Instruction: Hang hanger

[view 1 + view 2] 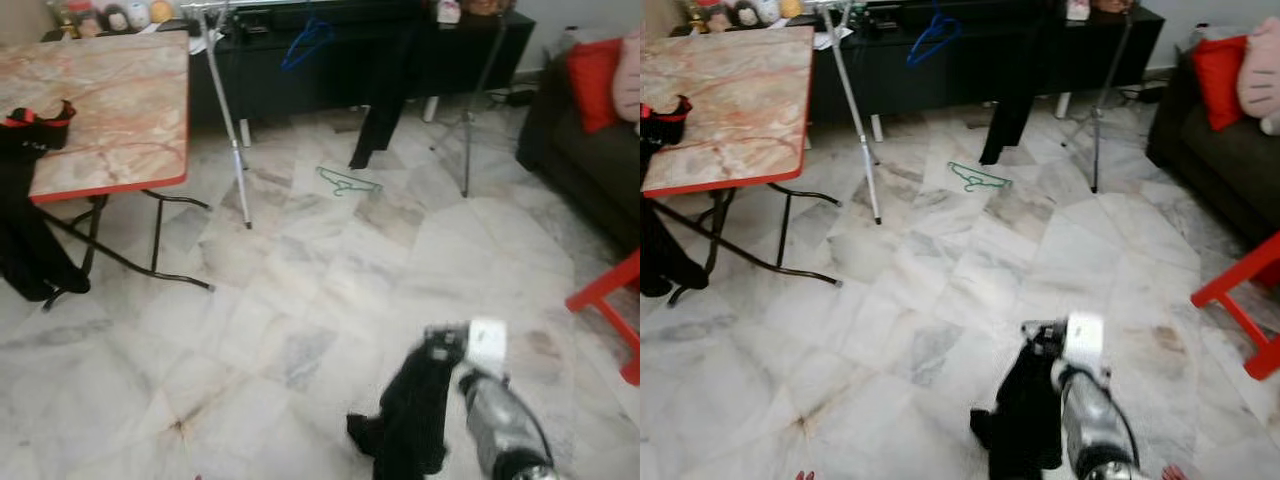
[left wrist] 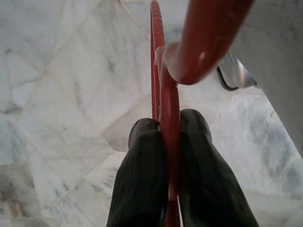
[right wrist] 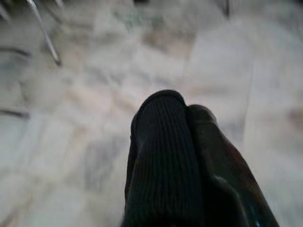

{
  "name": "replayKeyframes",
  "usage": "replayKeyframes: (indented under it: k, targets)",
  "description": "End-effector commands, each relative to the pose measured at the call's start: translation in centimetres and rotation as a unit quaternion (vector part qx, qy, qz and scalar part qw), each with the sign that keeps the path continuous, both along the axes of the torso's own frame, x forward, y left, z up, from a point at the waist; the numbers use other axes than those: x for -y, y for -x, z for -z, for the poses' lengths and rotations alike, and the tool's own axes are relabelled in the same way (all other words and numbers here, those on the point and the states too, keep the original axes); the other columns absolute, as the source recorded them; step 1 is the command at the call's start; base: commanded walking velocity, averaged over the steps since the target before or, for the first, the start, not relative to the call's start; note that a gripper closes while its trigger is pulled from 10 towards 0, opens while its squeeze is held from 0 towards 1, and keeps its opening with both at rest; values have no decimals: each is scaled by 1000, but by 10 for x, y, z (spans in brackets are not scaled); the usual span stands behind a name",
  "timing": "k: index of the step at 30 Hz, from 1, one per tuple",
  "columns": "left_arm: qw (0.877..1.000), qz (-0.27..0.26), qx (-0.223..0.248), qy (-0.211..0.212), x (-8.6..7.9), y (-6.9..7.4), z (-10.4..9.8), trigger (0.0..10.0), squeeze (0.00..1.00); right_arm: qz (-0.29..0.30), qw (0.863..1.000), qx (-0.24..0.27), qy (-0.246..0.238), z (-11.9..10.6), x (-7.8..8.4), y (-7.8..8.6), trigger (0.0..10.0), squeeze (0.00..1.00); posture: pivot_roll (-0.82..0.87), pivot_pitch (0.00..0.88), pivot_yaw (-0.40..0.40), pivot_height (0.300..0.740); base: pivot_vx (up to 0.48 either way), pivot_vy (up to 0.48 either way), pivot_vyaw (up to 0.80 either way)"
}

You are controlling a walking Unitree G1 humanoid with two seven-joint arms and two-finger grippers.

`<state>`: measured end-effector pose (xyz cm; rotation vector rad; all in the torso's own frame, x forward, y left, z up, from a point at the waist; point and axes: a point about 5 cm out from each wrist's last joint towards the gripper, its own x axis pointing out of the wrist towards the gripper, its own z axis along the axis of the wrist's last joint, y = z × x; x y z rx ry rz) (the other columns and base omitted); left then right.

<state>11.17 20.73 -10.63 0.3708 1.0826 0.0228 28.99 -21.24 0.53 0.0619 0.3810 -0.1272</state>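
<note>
My left gripper (image 2: pixel 169 126) is shut on a red hanger (image 2: pixel 166 94), whose bar runs between the two black fingers over the marble floor. My right gripper (image 1: pixel 388 440) hangs low at the bottom right on its silver arm, fingers pressed together on a black garment. Far ahead stands a metal clothes rack (image 1: pixel 232 135) against the black cabinet. A blue hanger (image 1: pixel 305 42) and a black garment (image 1: pixel 385 95) hang from its top rail. A green hanger (image 1: pixel 347 183) lies on the floor beneath the rack.
A folding table (image 1: pixel 120 95) with a marble top and red rim stands at the left, dark clothing (image 1: pixel 28 205) draped off its edge. A long black cabinet (image 1: pixel 330 70) lines the back wall. A dark sofa with a red cushion (image 1: pixel 595 70) and a red chair frame (image 1: pixel 608 298) are at the right.
</note>
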Motion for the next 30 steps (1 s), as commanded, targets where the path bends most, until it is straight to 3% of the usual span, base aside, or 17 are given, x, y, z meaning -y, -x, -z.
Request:
replayKeyframes:
  k: [1,8,9,10,11,16,20,22,25,26,29,30]
  targets:
    - [999,-7,38,-5,2,-14,-5,10000,0,10,999,-27,-14,13,2,13,10000,0,-59,77,-31,740,0,0,0]
    - [997,-7,71,-10,2,-17,-8,10000,0,4,999,-29,-18,8,4,6,10000,0,-56,75,-34,740,0,0,0]
    - [993,4,115,-18,0,-50,-21,10000,0,0,999,-32,-16,8,3,6,10000,0,-56,75,-34,740,0,0,0]
    - [982,21,183,-33,-3,-104,-49,10000,0,-7,999,-38,-15,9,1,6,10000,0,-56,75,-34,740,0,0,0]
    - [981,21,189,-49,-5,-118,-58,10000,0,-16,999,-45,-10,11,-2,7,10000,0,-54,71,-32,740,0,0,0]
    - [985,30,153,-73,-9,-124,-60,10000,0,-25,998,-62,-8,17,-6,11,10000,0,-50,65,-31,740,0,0,0]
    - [988,25,124,-86,-23,-106,-51,10000,0,-29,997,-70,-7,21,-8,15,10000,0,-51,60,-29,740,0,0,0]
    - [988,12,128,-83,-26,-105,-51,10000,0,-29,997,-70,-8,21,-7,16,10000,0,-51,61,-29,740,0,0,0]
    - [985,13,159,-59,-25,-112,-57,10000,0,-30,997,-72,-5,21,-7,16,10000,0,-50,62,-29,740,0,0,0]
    - [981,24,187,-38,-22,-120,-63,10000,0,-33,997,-73,0,20,-6,15,10000,0,-49,64,-31,740,0,0,0]
    - [976,45,214,5,-15,-133,-72,10000,0,-32,997,-68,3,17,-5,11,10000,0,-49,64,-31,740,0,0,0]
    - [969,95,223,50,-5,-141,-79,10000,0,-30,998,-62,2,13,-4,7,10000,0,-52,68,-34,740,0,0,0]
